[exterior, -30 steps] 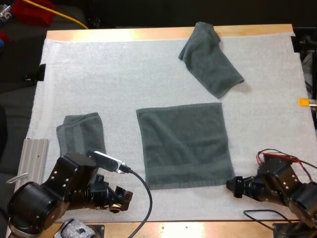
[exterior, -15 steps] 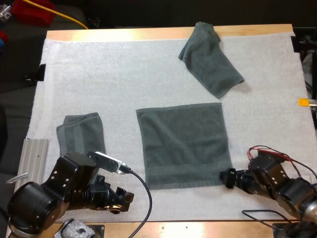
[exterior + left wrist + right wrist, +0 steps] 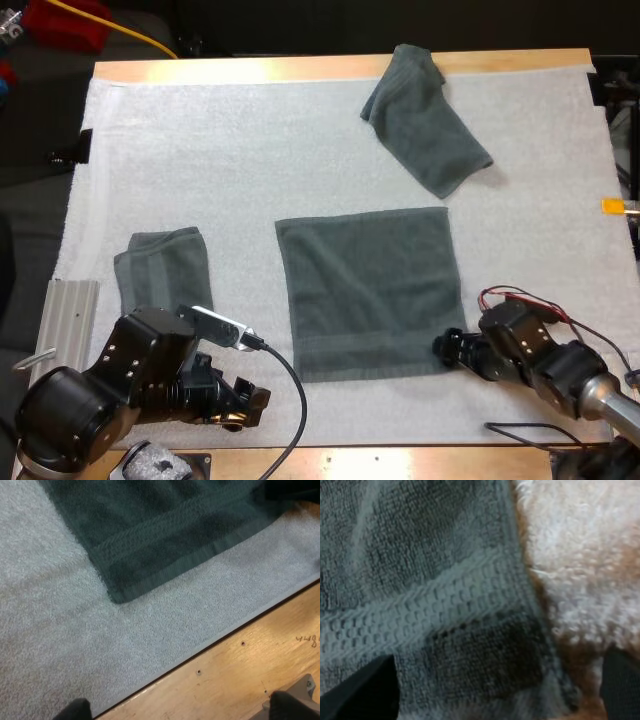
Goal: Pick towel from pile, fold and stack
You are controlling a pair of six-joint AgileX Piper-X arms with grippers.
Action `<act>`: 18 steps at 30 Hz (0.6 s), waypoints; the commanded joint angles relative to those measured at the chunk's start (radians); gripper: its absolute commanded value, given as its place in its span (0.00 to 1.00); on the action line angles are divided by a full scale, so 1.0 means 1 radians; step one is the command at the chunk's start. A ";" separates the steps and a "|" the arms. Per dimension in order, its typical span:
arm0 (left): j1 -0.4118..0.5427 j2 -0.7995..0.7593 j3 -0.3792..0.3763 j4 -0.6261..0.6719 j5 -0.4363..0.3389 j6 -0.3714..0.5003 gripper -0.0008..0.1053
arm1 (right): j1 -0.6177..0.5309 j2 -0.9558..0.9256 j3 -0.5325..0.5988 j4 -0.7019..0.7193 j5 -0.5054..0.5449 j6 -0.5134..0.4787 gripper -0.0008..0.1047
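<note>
A dark grey-green towel (image 3: 370,290) lies spread flat in the middle of the white mat. A crumpled towel (image 3: 422,118) sits near the far edge, and a folded towel (image 3: 162,262) lies at the left. My right gripper (image 3: 445,347) is at the flat towel's near right corner. In the right wrist view it (image 3: 495,690) is open, its fingers (image 3: 367,690) apart on either side of the towel's hemmed corner (image 3: 435,605). My left gripper (image 3: 245,405) rests by the mat's front edge. It (image 3: 182,712) is open, a short way from the flat towel's near left corner (image 3: 150,545).
A ribbed metal rail (image 3: 70,320) lies off the mat's left side. The wooden table edge (image 3: 240,665) runs just in front of my left gripper. A black clip (image 3: 70,152) holds the mat's left edge. Bare mat (image 3: 230,150) spans the far left.
My right gripper has moved left along the mat's front and now reaches the flat towel's near right corner. The left arm and all three towels have stayed put.
</note>
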 commanded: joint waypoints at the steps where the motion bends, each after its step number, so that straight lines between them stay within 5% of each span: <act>1: 0.002 -0.003 -0.002 -0.008 0.005 -0.005 0.65 | -0.011 0.013 0.003 -0.009 -0.034 0.012 0.76; 11: 0.002 -0.003 -0.002 -0.008 0.005 -0.001 0.65 | -0.111 0.064 0.003 -0.027 -0.196 0.030 0.76; 18: 0.002 -0.003 -0.002 -0.008 0.005 0.002 0.65 | -0.114 0.065 0.003 -0.008 -0.230 0.035 0.56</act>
